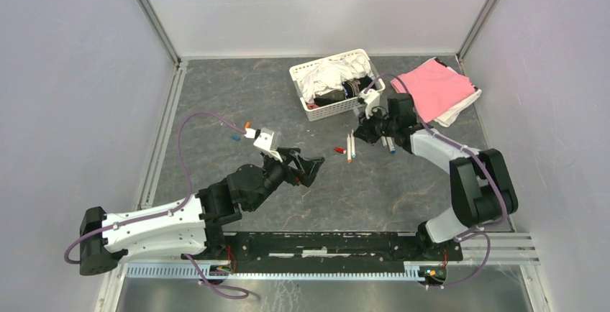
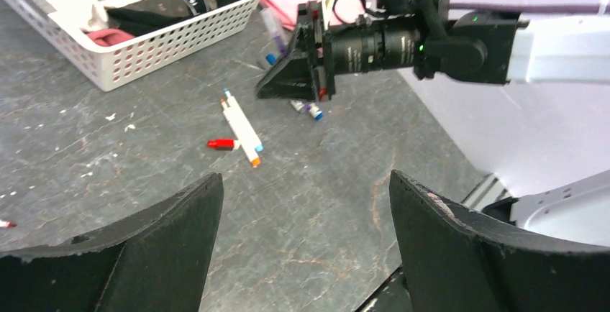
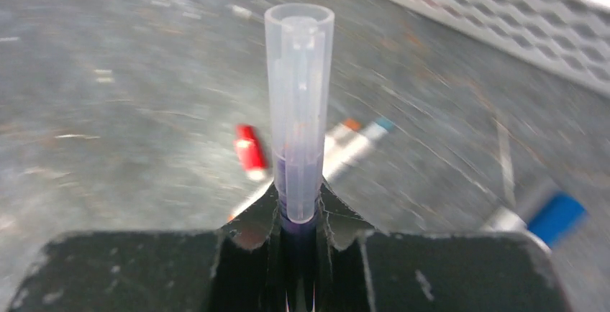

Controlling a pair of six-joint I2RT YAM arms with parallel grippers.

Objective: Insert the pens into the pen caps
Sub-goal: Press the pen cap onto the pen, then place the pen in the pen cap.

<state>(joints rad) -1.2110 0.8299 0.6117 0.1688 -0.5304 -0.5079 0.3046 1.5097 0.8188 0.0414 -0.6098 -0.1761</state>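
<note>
Left pincer point(image 2: 305, 180) gapes wide, holding nothing. Ahead of it lie two white pens point(image 2: 242, 129) side by side, with a red cap point(image 2: 221, 143) just beside them. Right pincer point(image 3: 298, 208) clamps a translucent lilac tube point(image 3: 298, 96), which juts out past its fingertips.

Lab test cell: white panel walls point(image 1: 302, 10), aluminium framing point(image 1: 150, 14), grey tabletop point(image 1: 388, 197).
</note>
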